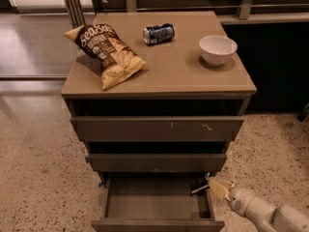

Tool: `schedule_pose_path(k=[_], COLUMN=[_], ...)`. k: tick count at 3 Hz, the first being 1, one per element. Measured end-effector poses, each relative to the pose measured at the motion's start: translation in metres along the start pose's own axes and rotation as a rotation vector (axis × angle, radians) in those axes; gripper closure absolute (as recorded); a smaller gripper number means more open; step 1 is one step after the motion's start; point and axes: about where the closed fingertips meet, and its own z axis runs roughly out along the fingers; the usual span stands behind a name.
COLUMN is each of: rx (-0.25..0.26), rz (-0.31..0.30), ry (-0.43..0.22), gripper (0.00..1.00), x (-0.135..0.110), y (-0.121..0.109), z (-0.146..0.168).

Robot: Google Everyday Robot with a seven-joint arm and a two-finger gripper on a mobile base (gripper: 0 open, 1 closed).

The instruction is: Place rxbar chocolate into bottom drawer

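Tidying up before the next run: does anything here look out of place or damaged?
The blue soda can lies on its side on the grey-brown cabinet top, and pale scuffs mark the top drawer front. The gripper sits by the right wall of the open bottom drawer.
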Motion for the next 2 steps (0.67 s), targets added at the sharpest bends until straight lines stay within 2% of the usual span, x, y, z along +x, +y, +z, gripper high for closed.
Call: schedule_pose_path(k=[2], rx=[-0.037], rz=[0.111], ry=[0.130], gripper=[1.00], x=[0.047], y=[-0.041], z=[0.065])
